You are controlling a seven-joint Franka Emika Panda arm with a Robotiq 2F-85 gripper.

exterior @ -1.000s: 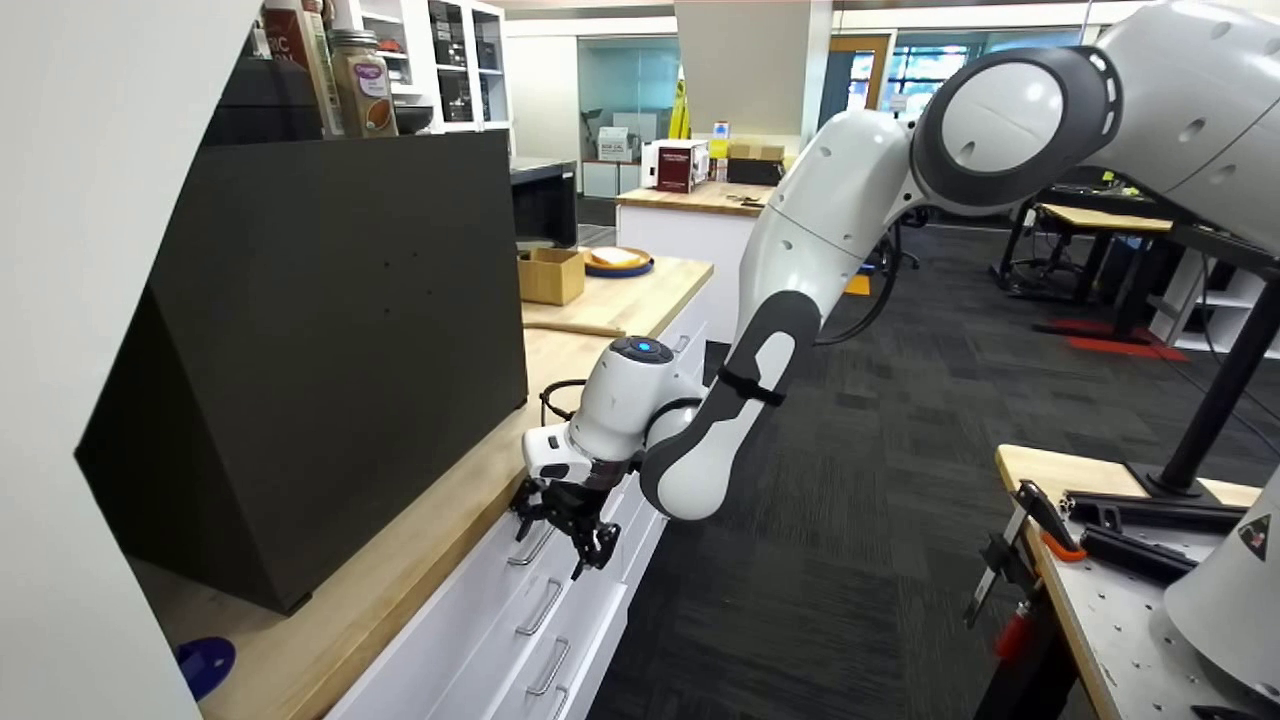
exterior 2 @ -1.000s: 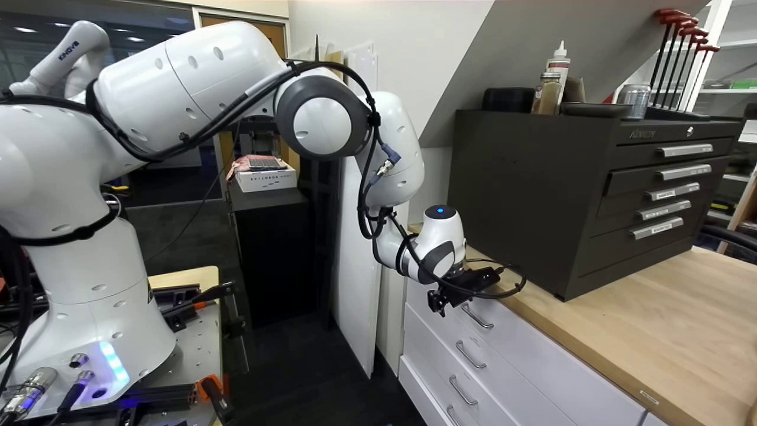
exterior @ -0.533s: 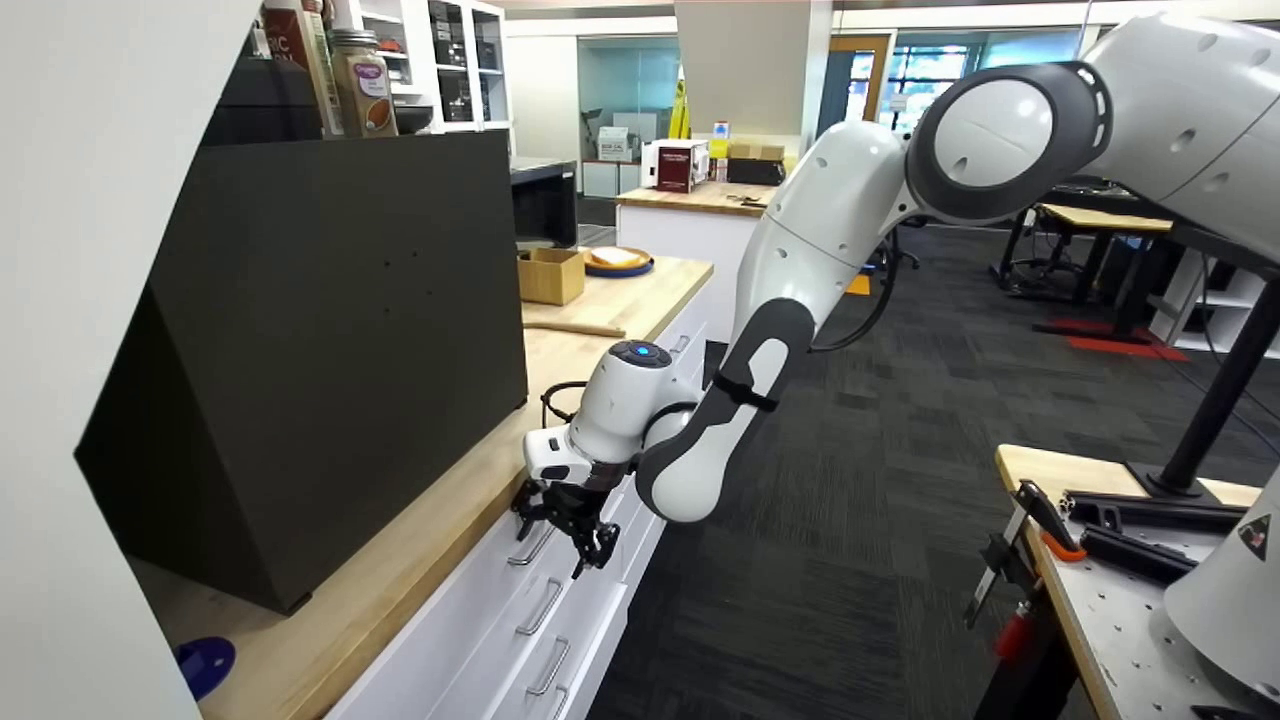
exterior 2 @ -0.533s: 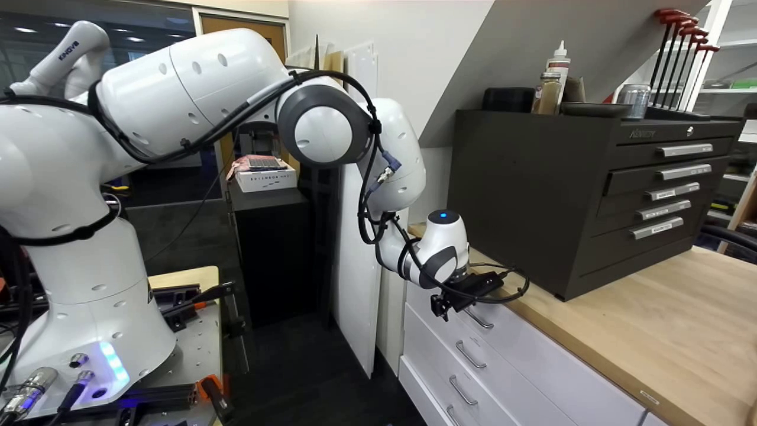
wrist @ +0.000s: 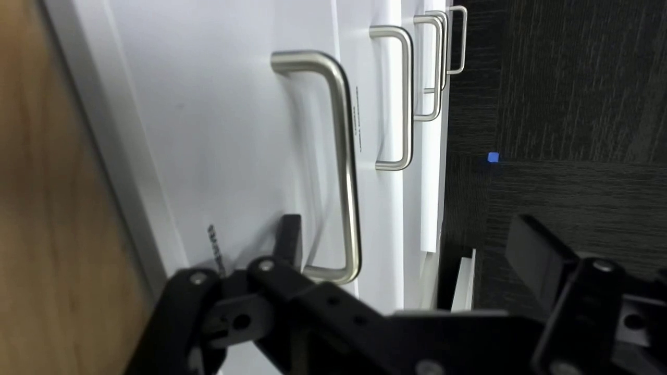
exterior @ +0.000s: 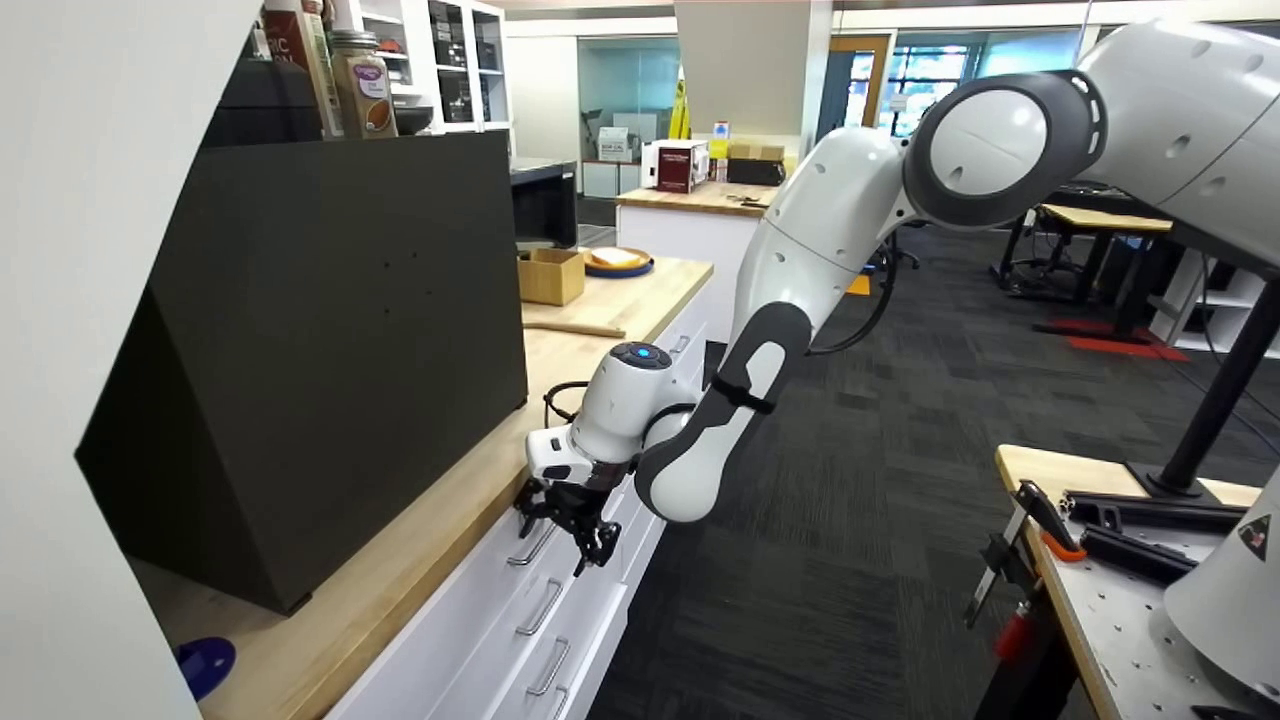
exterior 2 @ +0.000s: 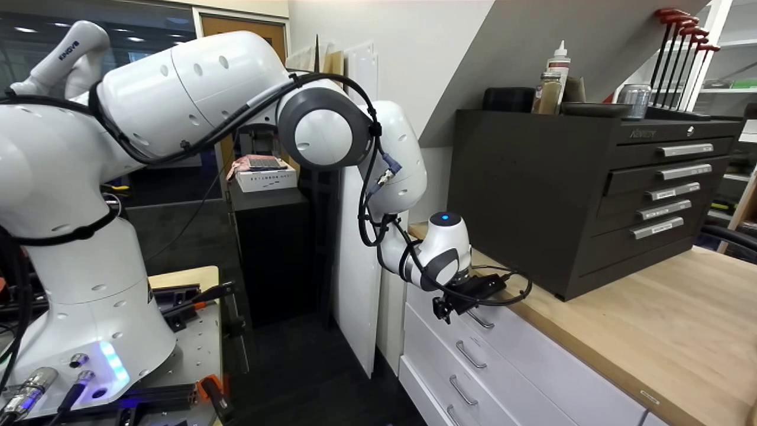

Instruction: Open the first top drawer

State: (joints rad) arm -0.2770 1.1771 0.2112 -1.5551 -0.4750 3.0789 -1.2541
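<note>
The first top drawer (wrist: 208, 135) is a white front just under the wooden counter edge; it looks shut. It also shows in both exterior views (exterior: 455, 610) (exterior 2: 532, 337). Its silver bar handle (wrist: 345, 156) is large in the wrist view and shows in both exterior views (exterior: 533, 547) (exterior 2: 480, 319). My gripper (wrist: 411, 239) is wide open and empty. One finger (wrist: 289, 234) is on the counter side of the handle, close to the drawer front near one handle end. The other finger (wrist: 536, 255) stands well out past the handle, over the floor. Contact cannot be told.
Lower white drawers have like handles (wrist: 406, 99); one lower front seems to stand out slightly. The wooden counter (exterior 2: 668, 307) lies above the drawers and carries a black tool chest (exterior 2: 520, 189). A small blue piece (wrist: 493, 157) lies on the dark floor.
The arm has moved slightly down and a little toward the drawers, mostly in the first half second. The gripper stays open and the drawer has not visibly moved.
</note>
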